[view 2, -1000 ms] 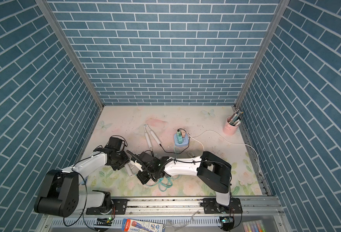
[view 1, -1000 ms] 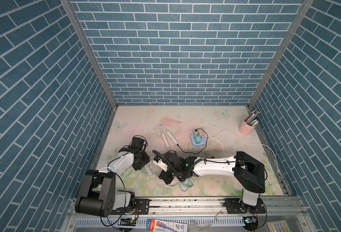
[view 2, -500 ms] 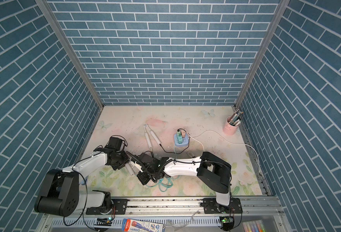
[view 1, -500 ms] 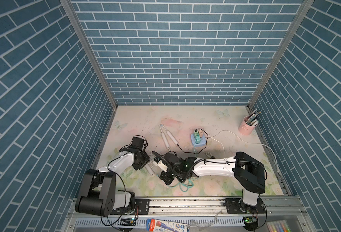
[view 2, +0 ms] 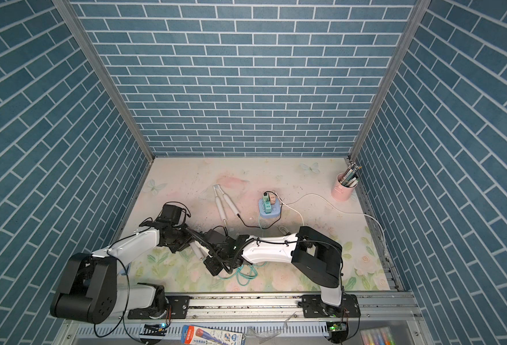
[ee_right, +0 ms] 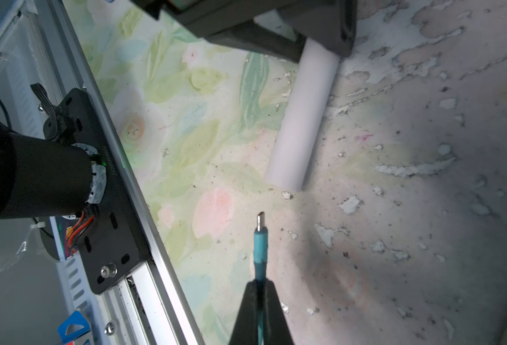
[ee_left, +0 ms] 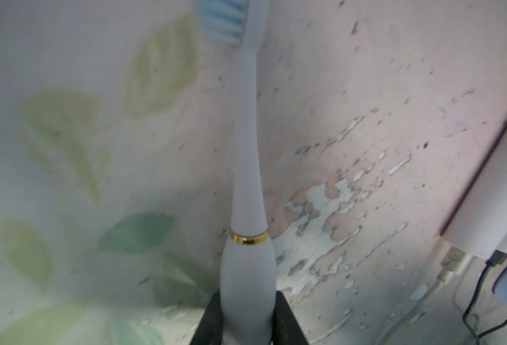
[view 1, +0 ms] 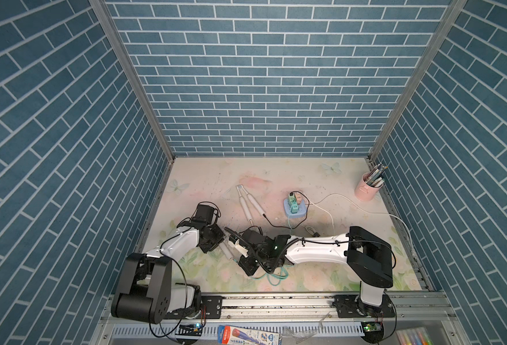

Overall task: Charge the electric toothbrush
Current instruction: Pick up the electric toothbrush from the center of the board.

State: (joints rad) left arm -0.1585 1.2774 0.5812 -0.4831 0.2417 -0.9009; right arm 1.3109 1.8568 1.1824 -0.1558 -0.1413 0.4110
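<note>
No text could be read with confidence. The printed packet (view 1: 247, 335) below the front rail (view 1: 276, 302) bore lettering too small to make out. A faint marking on the black base plate (ee_right: 113, 191) was likewise illegible.

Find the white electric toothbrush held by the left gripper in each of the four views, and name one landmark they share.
In a top view: electric toothbrush, low, left of centre.
In a top view: same spot.
Left wrist: centre, rising from the jaws to the blue bristles.
Right wrist: handle end only, upper middle, beyond the teal cable plug.
Shared landmark: floral mat.
</note>
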